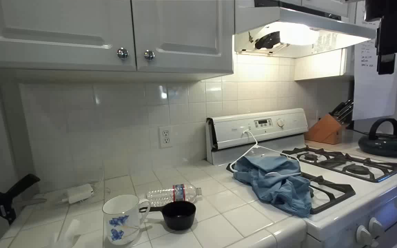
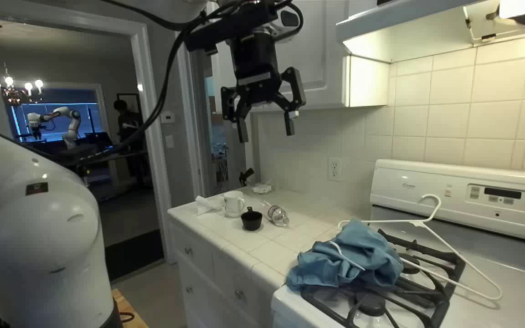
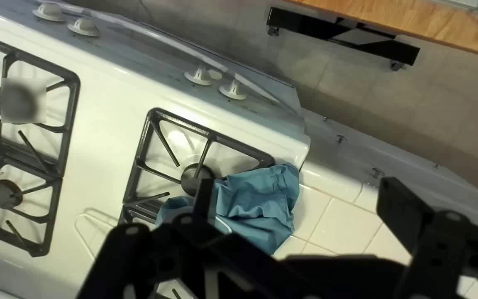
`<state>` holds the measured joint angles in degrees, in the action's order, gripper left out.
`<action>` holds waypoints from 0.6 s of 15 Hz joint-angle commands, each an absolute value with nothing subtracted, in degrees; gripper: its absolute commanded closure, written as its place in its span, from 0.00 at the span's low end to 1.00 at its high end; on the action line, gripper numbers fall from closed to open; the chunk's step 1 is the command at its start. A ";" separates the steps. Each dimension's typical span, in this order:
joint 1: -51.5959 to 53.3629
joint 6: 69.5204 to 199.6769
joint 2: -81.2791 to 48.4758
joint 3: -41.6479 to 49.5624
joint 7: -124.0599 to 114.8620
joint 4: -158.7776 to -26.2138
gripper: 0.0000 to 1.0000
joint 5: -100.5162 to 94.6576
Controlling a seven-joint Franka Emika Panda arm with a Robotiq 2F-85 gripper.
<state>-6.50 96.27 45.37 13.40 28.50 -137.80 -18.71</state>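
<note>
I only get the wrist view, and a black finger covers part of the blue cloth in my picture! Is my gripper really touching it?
Observer: No. In an exterior view, the gripper hangs high up, with plenty of space between it and the blue cloth.

Operator: Phew! What's hiding where my picture doesn't reach?

Observer: A clear bottle, lying on its side near a black cup.
</note>
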 commanded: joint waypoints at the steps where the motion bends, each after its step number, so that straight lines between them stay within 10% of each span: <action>1: -5.31 95.87 45.50 14.15 27.88 -137.59 0.00 -19.27; 9: 4.37 98.55 45.76 6.05 18.85 -141.56 0.00 -3.55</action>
